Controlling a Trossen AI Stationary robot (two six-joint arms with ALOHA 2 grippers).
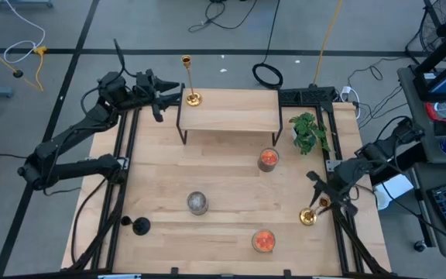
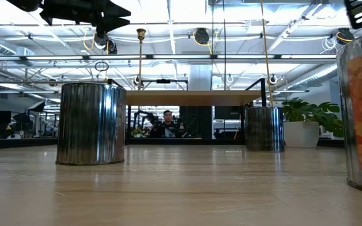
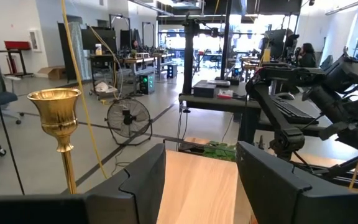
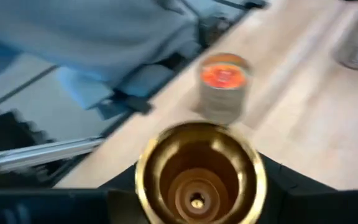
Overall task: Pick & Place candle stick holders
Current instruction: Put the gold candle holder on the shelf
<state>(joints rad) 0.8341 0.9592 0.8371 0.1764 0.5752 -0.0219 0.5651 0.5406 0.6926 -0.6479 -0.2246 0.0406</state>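
Observation:
One gold candlestick stands by its round base on the far left corner of a raised wooden shelf. My left gripper is open and empty just left of it; its cup shows beside my fingers. My right gripper is closing on the second gold candlestick near the table's right edge. A black candlestick stands at the near left. A grey cup stands mid-table. Two orange cups stand farther right. My right gripper is about to grasp the gold candlestick below its cup, with one finger on each side. The wide cup hides the place of the grasp. The round base shows below the gripper at the table's right edge; whether it rests on the table I cannot tell.
A leafy green plant stands at the shelf's right end, just beyond my right arm. The nearer orange cup stands close in front of the second candlestick. A person sits far off in the room. Bare wood lies between the cups.

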